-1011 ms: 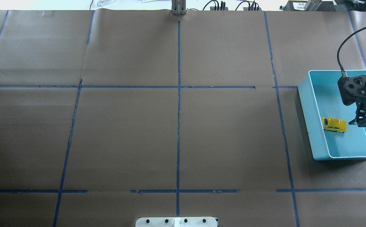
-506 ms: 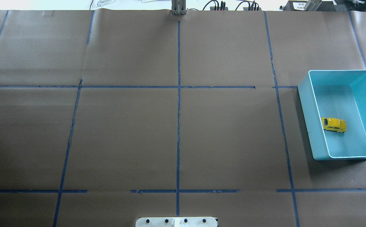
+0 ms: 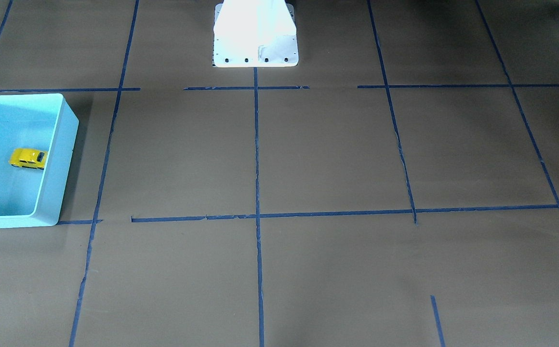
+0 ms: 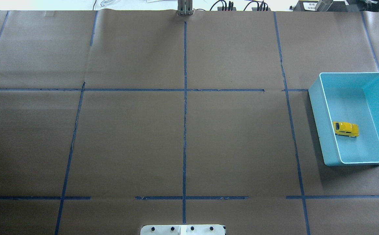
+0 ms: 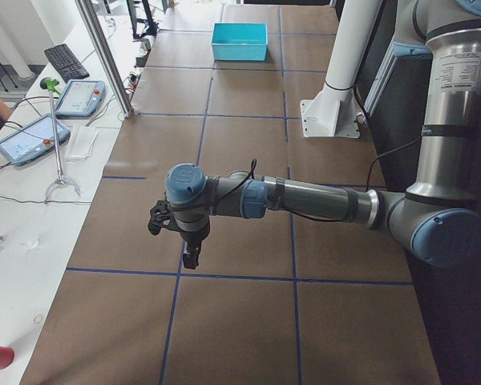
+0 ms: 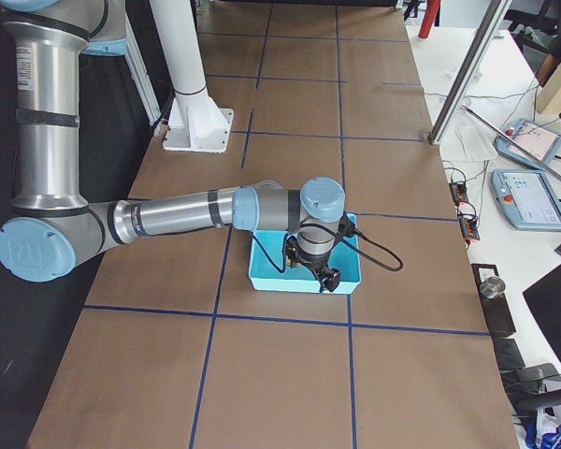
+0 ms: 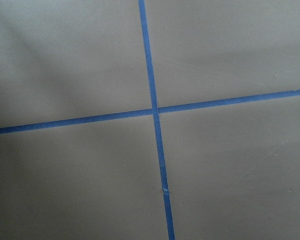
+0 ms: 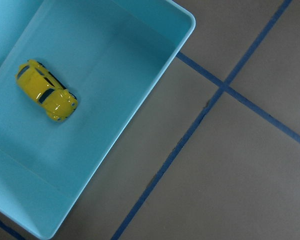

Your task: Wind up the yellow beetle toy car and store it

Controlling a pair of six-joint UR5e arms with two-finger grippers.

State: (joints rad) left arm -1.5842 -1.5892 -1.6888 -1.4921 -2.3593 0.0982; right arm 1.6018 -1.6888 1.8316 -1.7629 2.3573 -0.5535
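Observation:
The yellow beetle toy car (image 4: 346,129) lies alone on the floor of the light blue bin (image 4: 317,124) at the table's right end. It also shows in the front view (image 3: 28,158) and the right wrist view (image 8: 46,90). Nothing touches it. My right gripper (image 6: 323,276) shows only in the right side view, hanging above the bin (image 6: 299,283); I cannot tell if it is open or shut. My left gripper (image 5: 191,258) shows only in the left side view, above the brown table far from the bin (image 5: 239,50); I cannot tell its state.
Brown paper with blue tape lines (image 4: 185,98) covers the table. The white robot base (image 3: 255,33) stands at the near middle edge. Tablets and a keyboard lie on the side bench (image 5: 32,136). The left wrist view shows only a tape crossing (image 7: 155,110).
One second ago my right gripper hung inside the bin beside the car in the overhead view. It has since left that view. The car has not moved.

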